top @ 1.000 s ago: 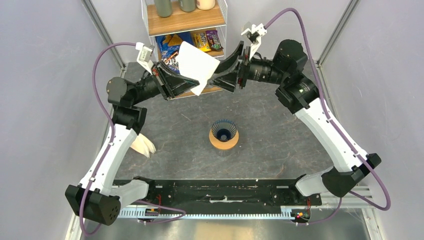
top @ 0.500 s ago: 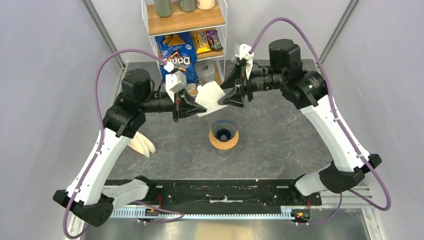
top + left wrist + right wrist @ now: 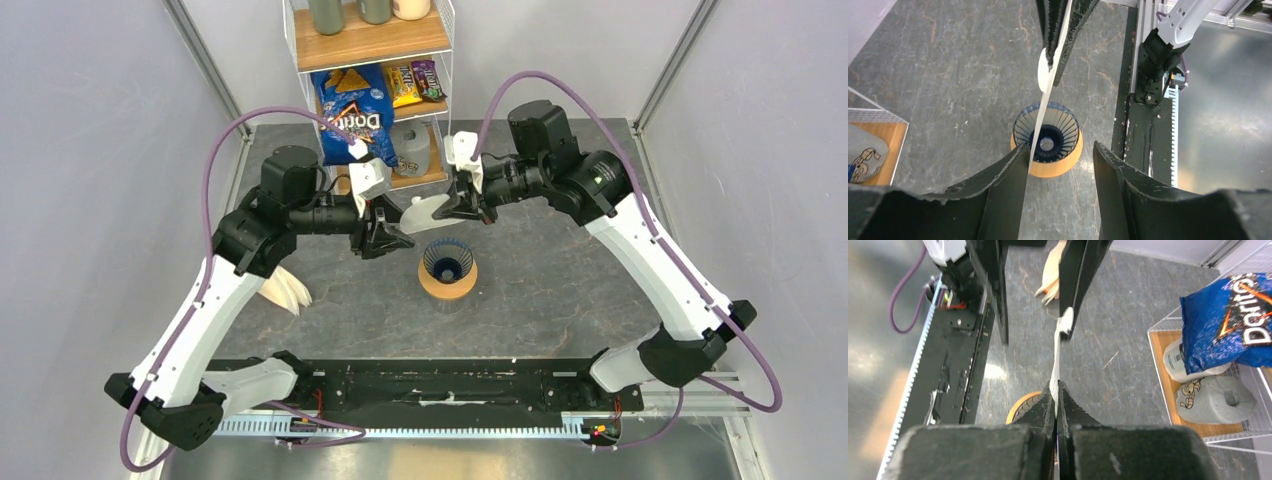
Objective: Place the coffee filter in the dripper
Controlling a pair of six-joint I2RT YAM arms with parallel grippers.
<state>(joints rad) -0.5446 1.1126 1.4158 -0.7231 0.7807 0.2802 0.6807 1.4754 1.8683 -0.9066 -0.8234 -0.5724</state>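
Note:
The coffee filter [image 3: 424, 212] is a thin white sheet hanging on edge just above and behind the dripper [image 3: 447, 260], a dark blue ribbed cone seated in a wooden ring [image 3: 447, 287]. My right gripper [image 3: 457, 207] is shut on the filter's right end; in the right wrist view the paper [image 3: 1055, 365] runs straight out of the pinched jaws [image 3: 1056, 386]. My left gripper [image 3: 388, 237] stands open at the filter's left end. In the left wrist view the sheet [image 3: 1040, 112] leans on the left finger [image 3: 998, 192], apart from the right one, with the dripper [image 3: 1068, 127] below.
A fanned bundle of cream filters [image 3: 285, 291] lies on the table under the left arm. A wire shelf rack at the back holds a Doritos bag [image 3: 352, 110] and a grey roll [image 3: 1218, 400]. The black base rail [image 3: 430, 385] runs along the near edge.
Both arms came down and inward to just over the dripper. The right gripper closed on the filter and the left gripper, which was holding it, opened.

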